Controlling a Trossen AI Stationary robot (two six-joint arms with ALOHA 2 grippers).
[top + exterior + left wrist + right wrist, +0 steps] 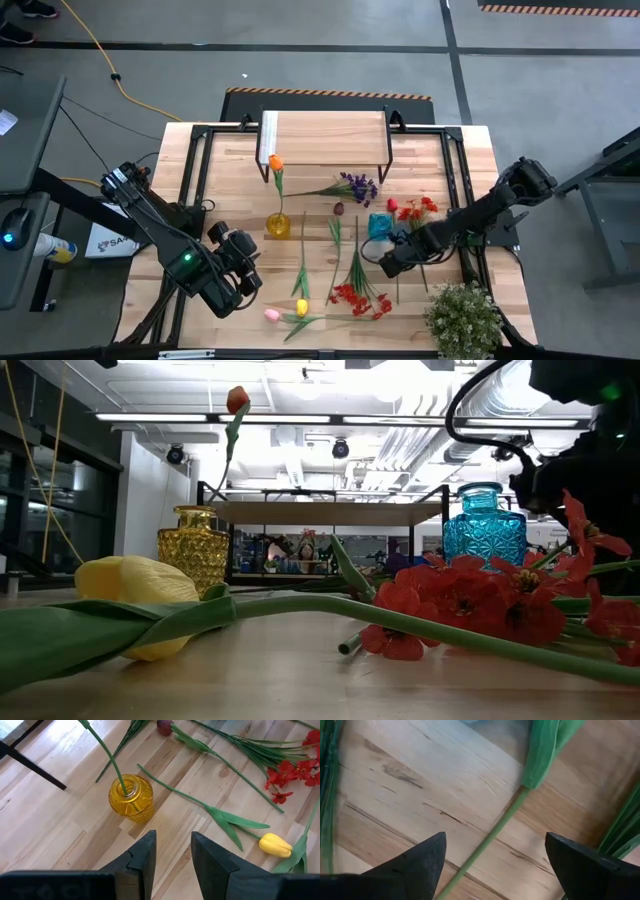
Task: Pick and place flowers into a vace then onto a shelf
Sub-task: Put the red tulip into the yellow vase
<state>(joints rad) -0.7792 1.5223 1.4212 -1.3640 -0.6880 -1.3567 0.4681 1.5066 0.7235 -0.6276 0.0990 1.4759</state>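
Straddling a green stem on the counter, the right hand gapes wide, gripping nothing. Left hand hovers part-open, empty, near the yellow vase.

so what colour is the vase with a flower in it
Yellow vase, clearest in the left wrist view.

The shelf is standing at the far middle of the surface. Just in front of its left end, one vase is sitting with a tulip standing in it. To the right, a second vase is sitting. Between and near them, loose flowers are lying flat. A potted plant is sitting at the near right corner.
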